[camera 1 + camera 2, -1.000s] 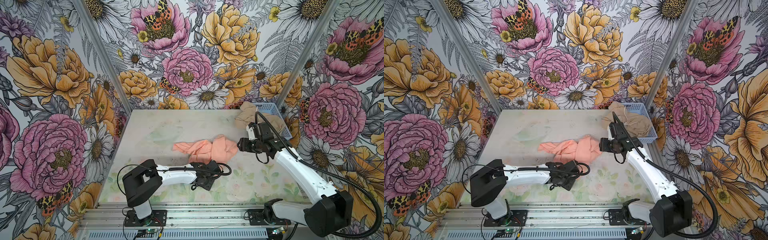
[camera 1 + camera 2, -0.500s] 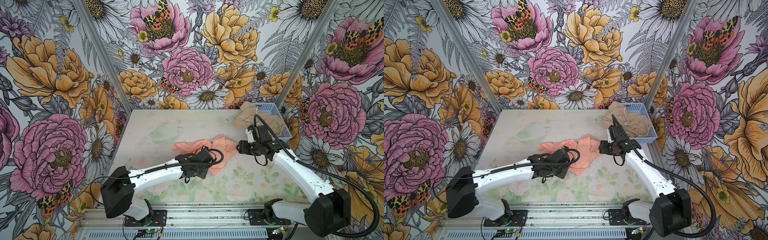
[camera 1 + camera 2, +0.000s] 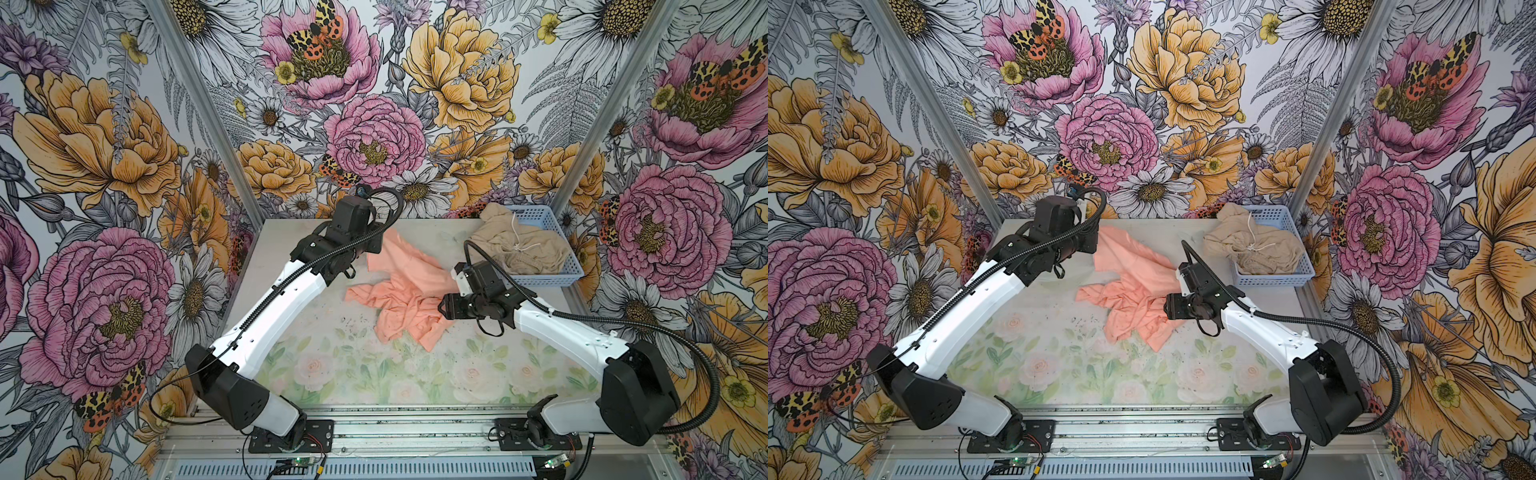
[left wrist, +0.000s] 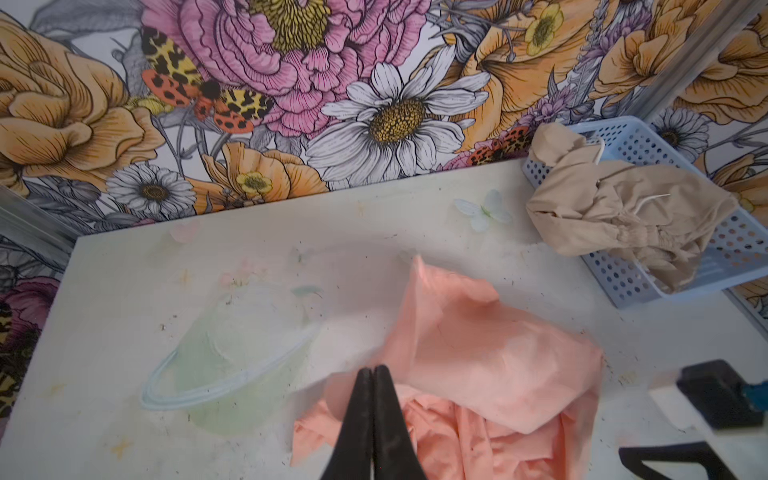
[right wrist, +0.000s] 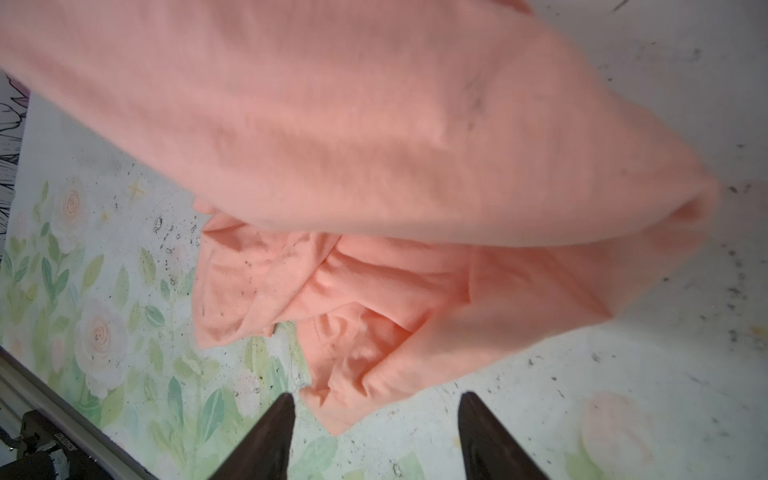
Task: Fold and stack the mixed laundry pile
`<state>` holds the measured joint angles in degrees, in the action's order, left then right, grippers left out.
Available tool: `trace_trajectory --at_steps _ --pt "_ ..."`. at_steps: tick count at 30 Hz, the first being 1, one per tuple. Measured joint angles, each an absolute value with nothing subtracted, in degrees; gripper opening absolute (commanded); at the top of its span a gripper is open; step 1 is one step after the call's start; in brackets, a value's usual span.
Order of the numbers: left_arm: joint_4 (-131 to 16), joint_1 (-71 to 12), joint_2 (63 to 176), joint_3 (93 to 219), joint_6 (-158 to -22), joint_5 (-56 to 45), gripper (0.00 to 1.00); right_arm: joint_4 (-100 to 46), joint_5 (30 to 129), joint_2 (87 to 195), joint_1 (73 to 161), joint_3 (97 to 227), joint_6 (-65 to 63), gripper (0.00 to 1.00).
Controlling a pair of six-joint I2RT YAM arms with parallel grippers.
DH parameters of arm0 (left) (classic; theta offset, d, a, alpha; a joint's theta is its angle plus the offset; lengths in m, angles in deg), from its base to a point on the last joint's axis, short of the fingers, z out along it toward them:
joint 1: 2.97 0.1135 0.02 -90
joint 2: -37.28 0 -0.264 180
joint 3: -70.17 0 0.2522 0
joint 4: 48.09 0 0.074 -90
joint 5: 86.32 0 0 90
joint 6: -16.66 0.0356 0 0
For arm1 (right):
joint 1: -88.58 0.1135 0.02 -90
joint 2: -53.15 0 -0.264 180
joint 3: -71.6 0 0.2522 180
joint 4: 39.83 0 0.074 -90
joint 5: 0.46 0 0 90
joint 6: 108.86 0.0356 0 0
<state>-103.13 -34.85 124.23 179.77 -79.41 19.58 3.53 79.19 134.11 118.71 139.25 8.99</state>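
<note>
The peach-pink T-shirt (image 3: 409, 297) lies crumpled mid-table, one part drawn up and back as a slanted sheet. My left gripper (image 3: 377, 243) is at the top of that sheet, raised near the back wall. In the left wrist view its fingers (image 4: 373, 370) are pressed together with peach cloth at the tips. My right gripper (image 3: 443, 307) stands open low at the shirt's right edge. A loose corner of the shirt (image 5: 374, 124) lies just ahead of its fingertips (image 5: 374, 407). The beige-tan garment (image 3: 515, 245) with its white drawstring is heaped in and over the basket.
A light blue perforated basket (image 3: 540, 276) stands at the table's back right corner, close behind the right wrist. The table (image 3: 332, 374) is walled at the back and both sides. A metal rail with both arm bases runs along its front edge.
My left arm swung from the table's front to the back, shut on the shirt and lifted part of it up and back. The right gripper moved left and a little toward the front and stayed open.
</note>
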Motion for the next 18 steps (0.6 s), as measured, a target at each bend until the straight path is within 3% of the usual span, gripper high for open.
trace_trajectory --at_steps 4,6,8,15,18 --pt "-103.74 -33.49 128.26 185.91 -76.37 19.52 0.00 2.22 81.53 140.08 123.02 140.67 9.02 0.70" --pt "-104.15 -33.32 129.74 188.22 -75.43 19.52 0.00 1.74 82.93 143.16 124.50 141.48 8.97 0.67" --pt "-104.61 -33.14 130.88 190.39 -74.45 19.52 0.00 1.70 84.11 146.27 125.53 142.20 9.21 0.57" --pt "-105.62 -31.48 131.56 195.53 -71.58 19.80 0.00 3.75 88.07 147.73 126.10 141.77 8.99 0.01" --pt "-105.59 -30.04 131.38 196.16 -70.69 20.43 0.00 6.92 90.58 142.53 125.84 141.33 8.54 0.00"
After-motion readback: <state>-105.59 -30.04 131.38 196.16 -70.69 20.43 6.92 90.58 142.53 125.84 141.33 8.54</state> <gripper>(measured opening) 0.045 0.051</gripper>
